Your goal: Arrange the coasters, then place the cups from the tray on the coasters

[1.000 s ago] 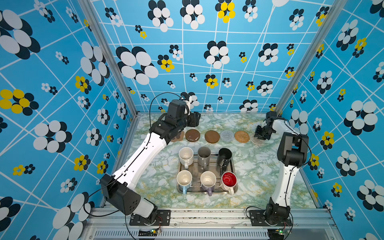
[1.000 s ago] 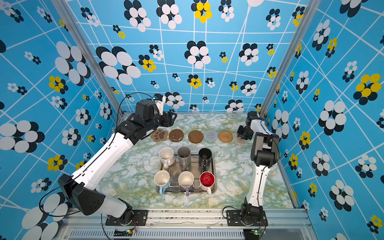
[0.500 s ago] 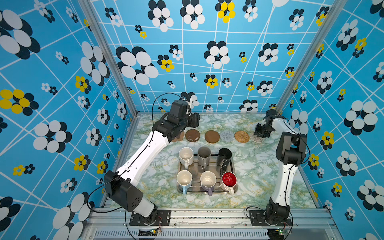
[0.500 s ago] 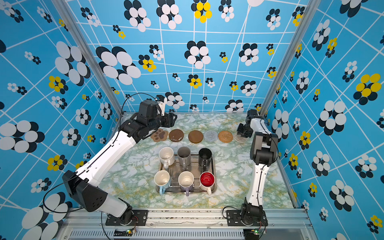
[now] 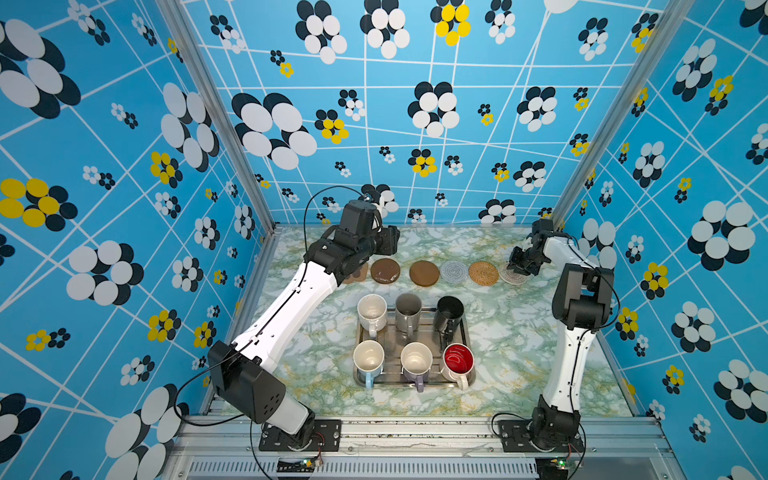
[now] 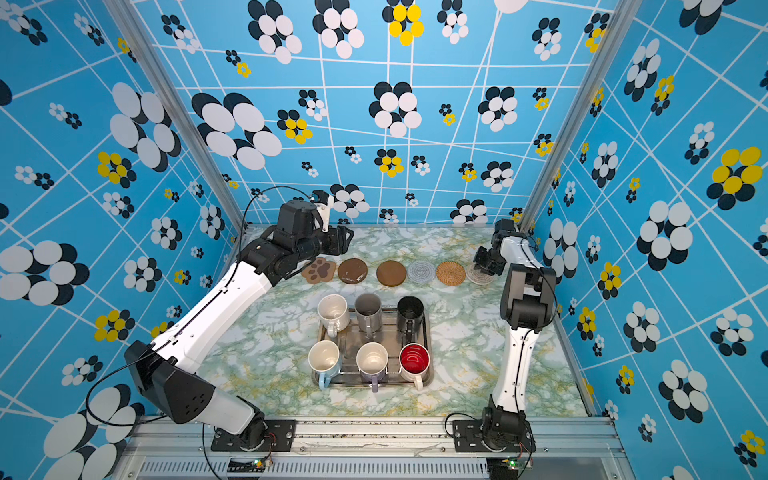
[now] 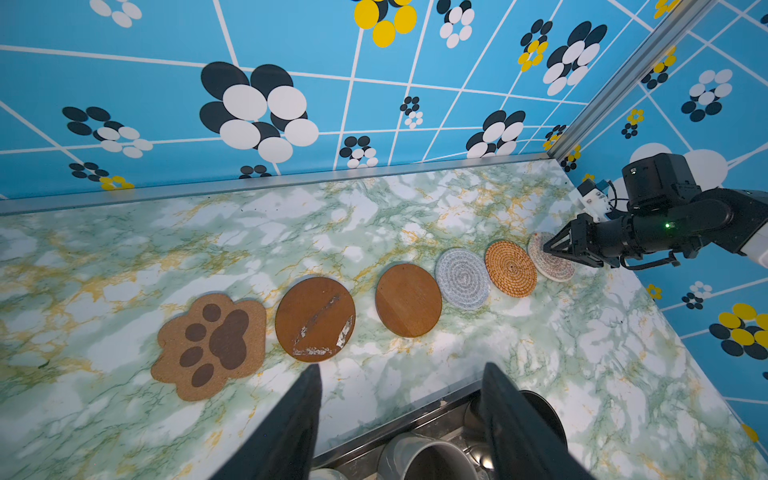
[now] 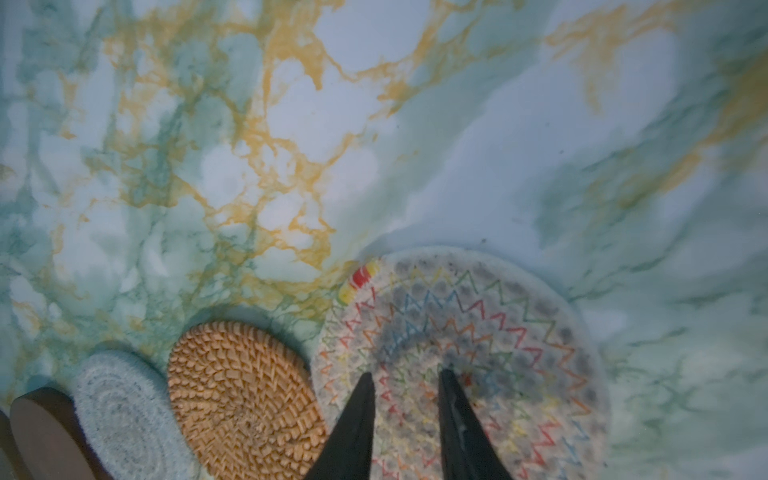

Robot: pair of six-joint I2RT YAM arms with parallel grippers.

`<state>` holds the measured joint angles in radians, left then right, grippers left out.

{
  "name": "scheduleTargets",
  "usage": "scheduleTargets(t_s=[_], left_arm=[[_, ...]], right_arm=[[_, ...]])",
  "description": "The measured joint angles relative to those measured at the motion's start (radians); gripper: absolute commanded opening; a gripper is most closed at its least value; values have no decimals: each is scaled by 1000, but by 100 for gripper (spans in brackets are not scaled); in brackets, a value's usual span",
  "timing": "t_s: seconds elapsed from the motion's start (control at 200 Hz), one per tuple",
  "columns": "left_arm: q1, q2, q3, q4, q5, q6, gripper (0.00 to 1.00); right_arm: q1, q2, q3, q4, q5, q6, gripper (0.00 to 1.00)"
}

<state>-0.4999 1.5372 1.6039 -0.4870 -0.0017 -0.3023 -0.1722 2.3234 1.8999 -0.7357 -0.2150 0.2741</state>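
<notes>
Six coasters lie in a row at the back: paw (image 6: 319, 270), scratched brown disc (image 5: 385, 270), plain brown disc (image 5: 424, 273), grey-white woven (image 5: 454, 271), tan rattan (image 5: 483, 272) and a white one with coloured zigzags (image 8: 478, 332). My right gripper (image 8: 405, 376) is open by a narrow gap, its tips over the zigzag coaster with nothing between them. My left gripper (image 7: 401, 365) is open and empty above the tray's back rim (image 7: 395, 424). The tray (image 5: 395, 384) holds the cream (image 5: 372, 311), grey (image 5: 408, 309), black (image 5: 449, 311), light blue (image 5: 368, 359), lilac (image 5: 415, 360) and red-inside (image 5: 457, 359) cups.
Blue flowered walls close the marble table (image 5: 519, 353) in at the back and on both sides. The zigzag coaster lies near the right back corner post (image 7: 602, 95). The left arm's forearm (image 5: 291, 307) slants over the table left of the tray.
The left arm has shifted slightly, its gripper staying open. The right gripper has stayed over the zigzag coaster. Coasters and cups have not moved.
</notes>
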Motion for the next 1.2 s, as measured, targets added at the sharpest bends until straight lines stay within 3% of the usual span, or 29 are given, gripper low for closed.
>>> scheduleTargets(t_s=[1.2], left_arm=[[0, -22, -12, -8, -26, 8, 63]], right_arm=[[28, -2, -9, 29, -8, 21, 29]])
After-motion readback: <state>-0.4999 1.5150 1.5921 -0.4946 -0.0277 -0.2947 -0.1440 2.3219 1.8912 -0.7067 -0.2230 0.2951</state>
